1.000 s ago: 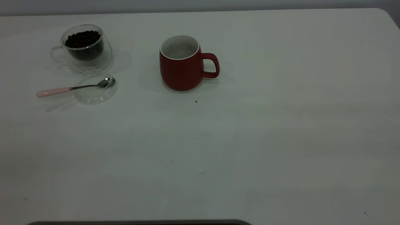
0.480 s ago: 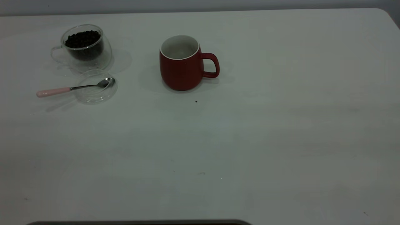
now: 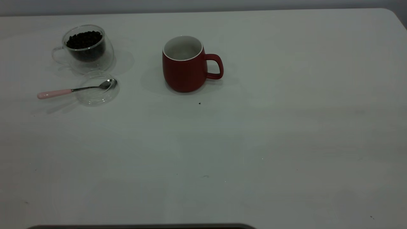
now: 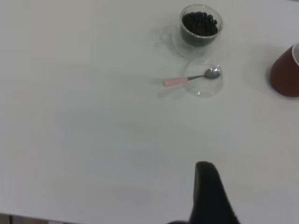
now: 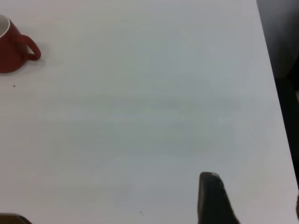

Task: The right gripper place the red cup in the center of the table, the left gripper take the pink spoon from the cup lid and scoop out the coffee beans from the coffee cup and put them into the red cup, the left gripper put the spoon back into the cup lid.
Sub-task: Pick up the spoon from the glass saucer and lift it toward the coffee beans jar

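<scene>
White table [image 3: 286, 127] fills the exterior view, and no arm reaches into it. Toward the far side stands the red cup [image 3: 184, 65], upright, handle turned right. Well to its left sits the coffee cup [image 3: 86, 47], its beans [image 3: 84, 39] heaped near the rim; just in front lies the lid [image 3: 97, 89], with the spoon [image 3: 74, 89] resting bowl-in and its pink handle sticking out left over the rim.

From the left wrist view, the left gripper [image 4: 210, 196] hangs far back from the spoon [image 4: 191, 78], lid [image 4: 203, 80] and coffee cup [image 4: 201, 25]; only one finger shows, so I cannot tell its opening.

From the right wrist view, the right gripper [image 5: 212, 198] is likewise well apart from the red cup [image 5: 14, 49], fingers not readable.

I judge the cup already placed about mid-table; next the left arm must travel to the spoon's handle and pinch it.
</scene>
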You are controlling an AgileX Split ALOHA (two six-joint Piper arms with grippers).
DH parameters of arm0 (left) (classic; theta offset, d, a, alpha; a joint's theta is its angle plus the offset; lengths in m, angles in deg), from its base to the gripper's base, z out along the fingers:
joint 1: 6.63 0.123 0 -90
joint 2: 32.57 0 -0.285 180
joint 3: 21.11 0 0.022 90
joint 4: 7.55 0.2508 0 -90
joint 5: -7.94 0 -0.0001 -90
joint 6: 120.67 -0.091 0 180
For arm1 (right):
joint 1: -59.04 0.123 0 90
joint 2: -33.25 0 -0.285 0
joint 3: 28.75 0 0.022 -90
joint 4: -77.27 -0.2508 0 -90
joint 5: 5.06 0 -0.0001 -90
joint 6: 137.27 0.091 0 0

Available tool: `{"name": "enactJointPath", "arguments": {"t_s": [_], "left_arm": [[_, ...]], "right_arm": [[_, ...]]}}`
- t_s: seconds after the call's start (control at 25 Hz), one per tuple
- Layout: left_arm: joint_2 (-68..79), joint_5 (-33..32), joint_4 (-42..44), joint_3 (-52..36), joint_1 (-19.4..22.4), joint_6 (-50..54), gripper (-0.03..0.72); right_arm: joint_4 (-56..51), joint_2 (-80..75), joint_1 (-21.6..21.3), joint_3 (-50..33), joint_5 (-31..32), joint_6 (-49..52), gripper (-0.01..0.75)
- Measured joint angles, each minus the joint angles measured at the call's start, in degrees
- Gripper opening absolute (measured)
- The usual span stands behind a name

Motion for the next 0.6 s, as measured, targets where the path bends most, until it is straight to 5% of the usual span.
{"name": "enactJointPath", "arguments": {"t_s": [0.36,0.6], "left_arm": [[38.0,15.9,3.3,6.0,0.5,3.3,0.505],[59.7,21.6,5.0,11.7,10.6,3.1,0.505]], "right_arm": [[0.0,0.0,0.0,0.0,0.0,0.0,0.452],[0.0,0.0,0.0,0.0,0.0,0.0,0.452]]}}
